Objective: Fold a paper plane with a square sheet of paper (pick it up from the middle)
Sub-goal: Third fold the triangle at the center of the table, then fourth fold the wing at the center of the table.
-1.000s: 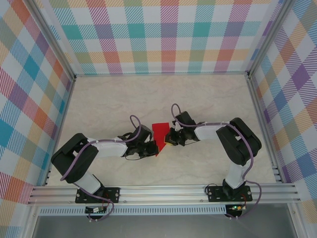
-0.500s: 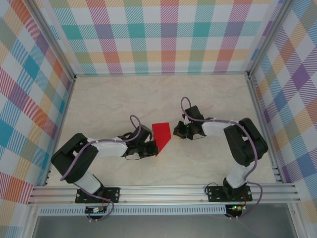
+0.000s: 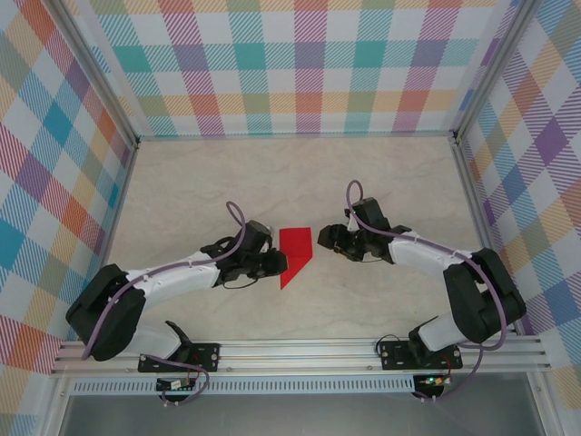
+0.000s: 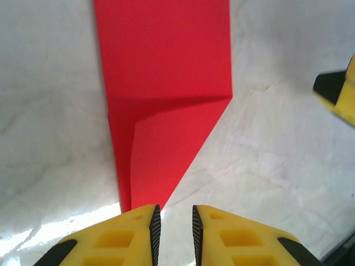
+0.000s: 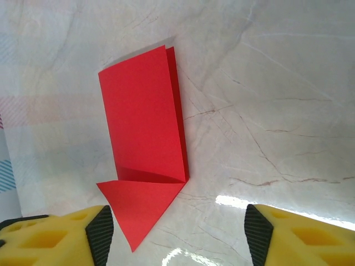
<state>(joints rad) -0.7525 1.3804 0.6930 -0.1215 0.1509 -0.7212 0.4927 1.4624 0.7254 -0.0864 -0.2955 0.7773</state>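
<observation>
Paper [image 3: 296,252], bright red and thin, lies flat near the middle of the pale marbled table [image 3: 200,182], between the two claws. It is folded into a narrow strip, square at one end and cut to a slanted point at the other.

In the right wrist view the paper [image 5: 145,138] shows two layers that do not quite match: a thin sliver of the lower one peeks out along one long side and at the square end. A crease crosses the strip where the triangular tip begins. In the left wrist view the paper [image 4: 166,83] shows that same cross crease, and a shadow falls under a slightly raised flap in the pointed part.

From above, its long axis runs from the far wall towards the arms' bases. The square end faces the far wall. The point faces the near edge and leans to the left arm's side.

The left claw [image 3: 271,263] sits just beside the strip's left long edge, close to the point. Up close, the left claw [image 4: 173,224] has its fingers only a narrow slit apart with bare table between them, and the paper's tip ends right at them.

The right claw [image 3: 328,242] rests near the strip's right side, not touching it. The right claw [image 5: 178,237] stands spread wide and holds nothing.
</observation>
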